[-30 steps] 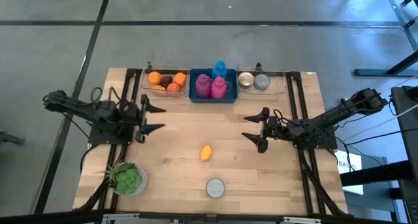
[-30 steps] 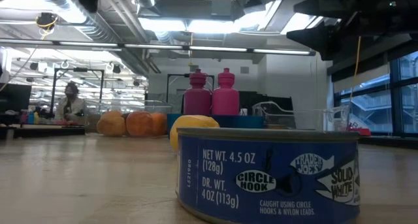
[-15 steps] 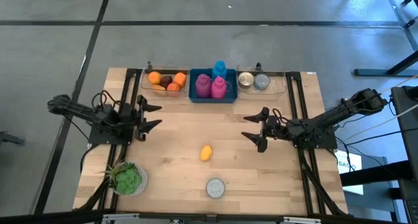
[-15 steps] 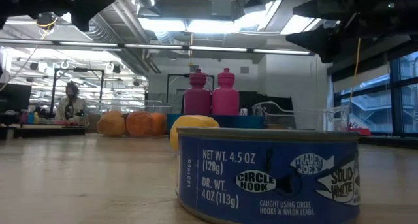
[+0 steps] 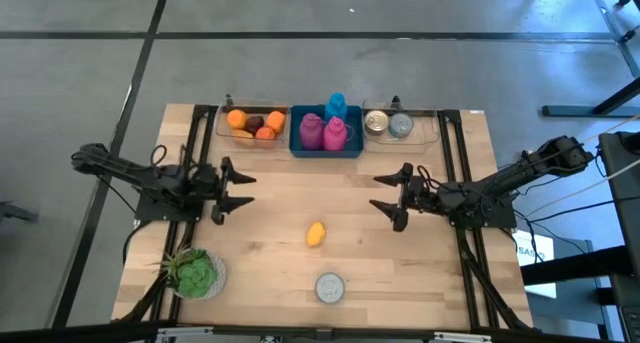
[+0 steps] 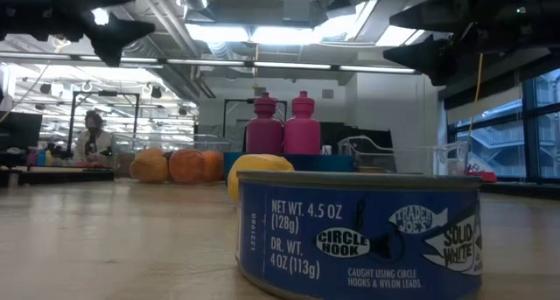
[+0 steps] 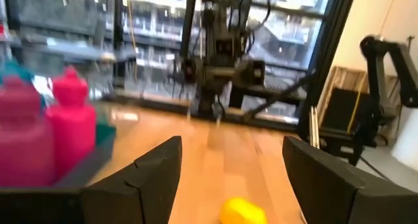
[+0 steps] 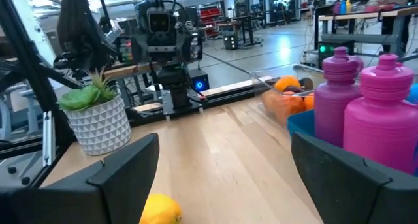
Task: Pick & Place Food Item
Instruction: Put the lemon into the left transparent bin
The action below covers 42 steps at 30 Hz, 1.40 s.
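Note:
A yellow lemon [image 5: 315, 233] lies on the wooden table near its middle and also shows in the left wrist view [image 7: 241, 211] and the right wrist view [image 8: 160, 211]. A blue tuna can [image 5: 330, 286] stands near the front edge, close up in the low view [image 6: 359, 234]. My left gripper [image 5: 243, 189] hovers open above the table left of the lemon, pointing level toward the right side. My right gripper [image 5: 380, 193] hovers open to the right of the lemon, pointing level toward the left. Neither has anything between its fingers.
Along the far edge stand a clear tray of oranges [image 5: 253, 123], a blue bin [image 5: 352, 148] with pink bottles, and a clear tray with cans [image 5: 400, 125]. A potted plant [image 5: 195, 273] sits at the near left corner. A person sits in the room beyond the table [image 6: 92, 138].
My left gripper has come down toward the table: in the low view its fingers have dropped into sight at the upper left. It stays open. The right gripper, the lemon and the can have kept still.

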Motion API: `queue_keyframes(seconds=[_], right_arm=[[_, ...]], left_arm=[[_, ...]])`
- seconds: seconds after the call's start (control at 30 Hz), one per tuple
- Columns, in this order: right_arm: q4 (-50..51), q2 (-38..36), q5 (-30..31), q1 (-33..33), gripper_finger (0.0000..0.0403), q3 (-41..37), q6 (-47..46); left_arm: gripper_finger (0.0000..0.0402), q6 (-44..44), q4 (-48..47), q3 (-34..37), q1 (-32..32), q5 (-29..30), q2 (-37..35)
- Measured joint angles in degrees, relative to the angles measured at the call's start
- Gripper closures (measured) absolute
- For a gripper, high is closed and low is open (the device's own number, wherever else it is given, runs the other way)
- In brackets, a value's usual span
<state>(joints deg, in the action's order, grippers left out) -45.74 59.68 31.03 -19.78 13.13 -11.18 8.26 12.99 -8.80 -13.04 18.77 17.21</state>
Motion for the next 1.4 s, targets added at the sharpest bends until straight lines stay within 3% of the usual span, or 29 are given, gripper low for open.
queue_keyframes(seconds=[0.37,0.77,1.07,1.4], right_arm=[[0.0,0.0,-2.5,1.95,0.0058,0.0,-0.83],[0.42,0.0,-5.16,2.5,0.0058,0.0,-1.7],[3.74,0.0,-8.18,2.31,0.0058,0.0,-1.84],[7.04,0.0,-12.5,1.96,0.0058,-0.02,-1.9]], left_arm=[[0.0146,4.75,8.82,-2.11,0.0,-4.96,19.04],[0.0146,4.61,-3.21,-20.71,0.0,-7.25,42.79],[0.0146,9.16,-3.49,-31.23,0.0,-9.99,58.44],[0.0146,19.47,-4.31,-39.99,-0.81,-9.05,69.86]])
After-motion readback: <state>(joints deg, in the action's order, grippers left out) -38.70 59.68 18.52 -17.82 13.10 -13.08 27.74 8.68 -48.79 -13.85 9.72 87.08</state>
